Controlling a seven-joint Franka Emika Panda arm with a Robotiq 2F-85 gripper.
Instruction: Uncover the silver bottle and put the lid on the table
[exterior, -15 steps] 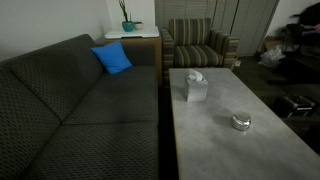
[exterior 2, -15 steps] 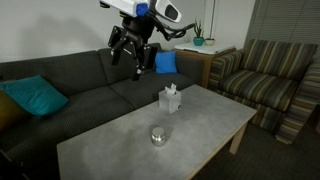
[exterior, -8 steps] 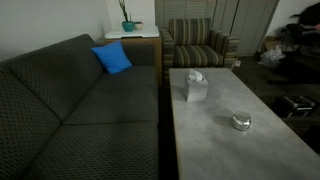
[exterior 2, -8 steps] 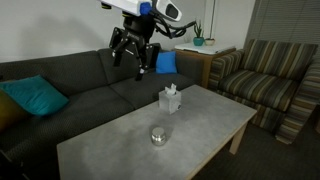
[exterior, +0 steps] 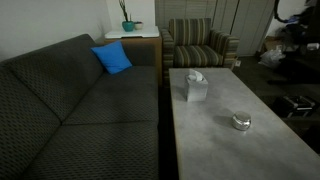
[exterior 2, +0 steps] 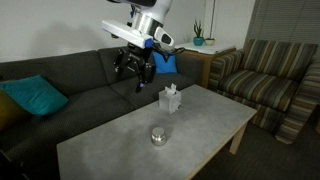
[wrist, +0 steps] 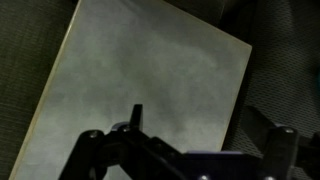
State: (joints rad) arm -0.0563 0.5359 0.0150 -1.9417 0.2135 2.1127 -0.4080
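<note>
1. Big grey sofa (exterior 2: pixel 60 85) at the far side; the gripper (exterior 2: pixel 132 77) hangs well in front of it, fingers spread wide, nothing held.
2. Pale table (exterior 2: pixel 105 152) sits nearer.
3. White tissue box (exterior 2: pixel 171 100) on the table's far part; avoid it on approach.
4. The silver bottle (exterior 2: pixel 158 136) stands mid-table, well apart from the gripper.
5. Its lid (exterior 2: pixel 158 129) is on. Best bet: drop straight down, centre on it, pinch the lid only.

silver bottle (exterior: pixel 241 125): small, shiny, upright | lid (exterior: pixel 241 118): on bottle | table (exterior: pixel 212 148): pale grey, bottle on top
</note>
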